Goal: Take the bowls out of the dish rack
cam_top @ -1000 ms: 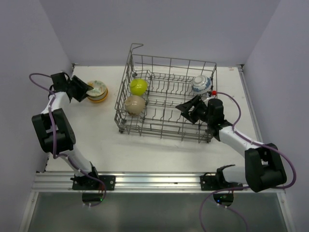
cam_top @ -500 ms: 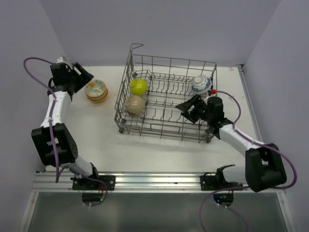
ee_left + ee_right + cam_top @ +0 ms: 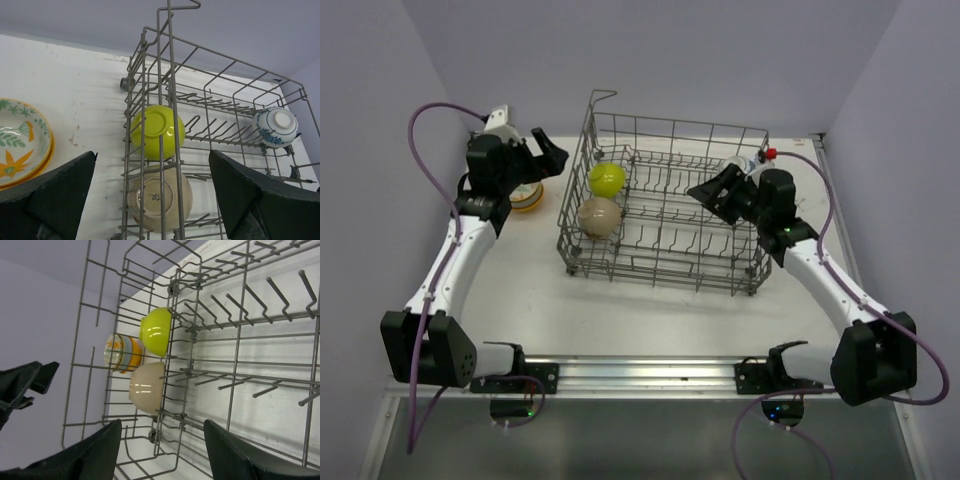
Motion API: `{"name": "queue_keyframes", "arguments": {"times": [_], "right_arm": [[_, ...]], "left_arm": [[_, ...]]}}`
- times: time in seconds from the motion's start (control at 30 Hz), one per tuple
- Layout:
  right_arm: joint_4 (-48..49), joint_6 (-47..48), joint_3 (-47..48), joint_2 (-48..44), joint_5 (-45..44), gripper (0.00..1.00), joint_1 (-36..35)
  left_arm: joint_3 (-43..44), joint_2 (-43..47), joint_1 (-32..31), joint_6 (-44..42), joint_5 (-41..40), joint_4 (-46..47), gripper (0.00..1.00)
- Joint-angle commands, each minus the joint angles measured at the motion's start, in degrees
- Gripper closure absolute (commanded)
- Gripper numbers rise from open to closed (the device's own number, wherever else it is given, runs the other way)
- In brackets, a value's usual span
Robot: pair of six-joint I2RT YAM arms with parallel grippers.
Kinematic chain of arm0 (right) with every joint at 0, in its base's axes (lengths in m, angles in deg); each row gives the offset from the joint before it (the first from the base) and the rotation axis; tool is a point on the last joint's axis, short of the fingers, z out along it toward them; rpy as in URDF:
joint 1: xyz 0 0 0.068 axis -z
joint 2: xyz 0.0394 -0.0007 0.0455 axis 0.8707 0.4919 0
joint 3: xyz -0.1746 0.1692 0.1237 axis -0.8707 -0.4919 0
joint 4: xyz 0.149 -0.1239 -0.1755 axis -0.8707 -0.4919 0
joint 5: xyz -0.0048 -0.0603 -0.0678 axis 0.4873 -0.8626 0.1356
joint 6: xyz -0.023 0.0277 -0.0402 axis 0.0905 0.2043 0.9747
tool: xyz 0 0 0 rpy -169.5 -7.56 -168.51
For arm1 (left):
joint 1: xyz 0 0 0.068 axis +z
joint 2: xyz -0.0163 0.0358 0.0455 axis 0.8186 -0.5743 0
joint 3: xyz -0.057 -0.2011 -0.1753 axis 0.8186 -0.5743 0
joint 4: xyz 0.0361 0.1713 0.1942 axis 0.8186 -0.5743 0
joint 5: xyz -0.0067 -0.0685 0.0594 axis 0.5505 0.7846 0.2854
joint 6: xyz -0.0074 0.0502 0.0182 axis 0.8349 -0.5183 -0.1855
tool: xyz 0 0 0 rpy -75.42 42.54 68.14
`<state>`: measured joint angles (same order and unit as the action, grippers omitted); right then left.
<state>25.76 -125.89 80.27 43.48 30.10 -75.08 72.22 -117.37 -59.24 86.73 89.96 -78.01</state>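
Left claw (image 3: pixel 152 154) and right claw (image 3: pixel 161 425) spread, empty; left could snag dish rack (image 3: pixel 660 262) wires reaching lime-yellow bowl (image 3: pixel 157 131).

Bright and even in all three views, lit softly from overhead. Only pale, soft-edged shadows on the white table (image 3: pixel 620 310) beneath the dish rack (image 3: pixel 660 268). Thin striped wire shadows beside the rack in the left wrist view, tine shadows in the right wrist view. Small glossy highlights on the lime-yellow bowl (image 3: pixel 156 331) and the beige bowl (image 3: pixel 147 386). Near-black, short of detail and slightly soft on the fingers (image 3: pixel 50 197) of the left gripper (image 3: pixel 151 155) and the fingers (image 3: pixel 85 452) of the right gripper (image 3: pixel 162 424). Sharp on the wires, mildly bowed toward the wrist-view edges.
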Motion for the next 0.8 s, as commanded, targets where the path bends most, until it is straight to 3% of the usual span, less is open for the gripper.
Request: {"name": "queue_keyframes", "arguments": {"times": [0.0, 0.1, 0.23, 0.33, 0.47, 0.5, 0.53, 0.57, 0.77], "right_arm": [[-6.1, 6.8, 7.5, -0.9, -3.2, 0.29, 0.2], [-11.9, 11.1, 13.2, 1.3, -6.3, 0.29, 0.2], [-21.1, 17.0, 22.1, 4.3, -18.2, 0.30, 0.2], [-24.4, 20.8, 27.3, 6.5, -23.3, 0.30, 0.2], [-27.9, 21.7, 31.0, 10.1, -29.8, 0.29, 0.2], [-29.1, 21.5, 31.6, 11.0, -30.2, 0.26, 0.2], [-29.4, 21.0, 31.6, 12.1, -30.9, 0.08, 0.1], [-29.4, 19.6, 31.0, 12.4, -31.9, 0.01, 0.2], [-22.4, 13.2, 22.7, 13.6, -36.8, 0.01, 0.1]], "left_arm": [[-3.5, 2.0, -0.7, -0.5, 1.7, 6.3, 0.00], [-4.6, 2.0, -0.7, -1.2, 5.4, 7.0, 0.00], [-7.5, 4.0, -0.7, -0.8, 9.9, 13.3, 0.00], [-8.3, 5.5, -0.7, -1.2, 9.9, 13.4, 0.06], [-9.8, 6.5, -0.8, -0.4, 10.1, 14.6, 0.04], [-9.9, 6.2, -0.9, -0.2, 10.5, 14.6, 0.04], [-10.0, 6.0, -1.1, 0.1, 10.9, 14.9, 0.00], [-10.0, 5.8, -1.2, 0.3, 11.0, 15.0, 0.00], [-10.7, 5.3, -1.5, 1.1, 11.7, 15.7, 0.00]]}}
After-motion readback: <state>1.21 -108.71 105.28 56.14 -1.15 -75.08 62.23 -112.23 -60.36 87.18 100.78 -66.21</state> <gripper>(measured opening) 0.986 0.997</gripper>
